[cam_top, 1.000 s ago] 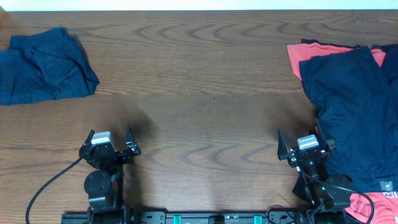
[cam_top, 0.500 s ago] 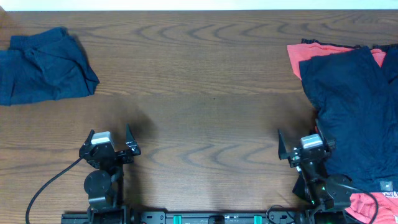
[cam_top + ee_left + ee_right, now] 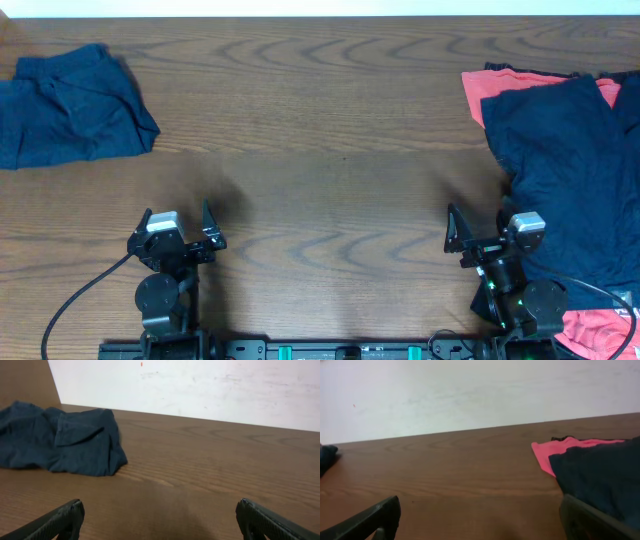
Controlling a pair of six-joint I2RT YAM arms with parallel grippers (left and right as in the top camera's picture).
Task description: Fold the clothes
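Note:
A crumpled dark navy T-shirt (image 3: 70, 105) lies at the table's far left; it also shows in the left wrist view (image 3: 60, 440). At the right edge a navy T-shirt (image 3: 570, 170) lies spread over a coral-red T-shirt (image 3: 478, 88); both show in the right wrist view, navy (image 3: 605, 475) over coral-red (image 3: 545, 452). My left gripper (image 3: 178, 228) is open and empty near the front edge. My right gripper (image 3: 487, 228) is open and empty, its right finger at the navy shirt's left edge.
The brown wooden table (image 3: 330, 150) spans the view. A black cable (image 3: 70, 300) runs from the left gripper's camera to the front edge. A white wall (image 3: 200, 385) stands behind the table.
My right gripper has turned in place. The left arm and the clothes have not moved.

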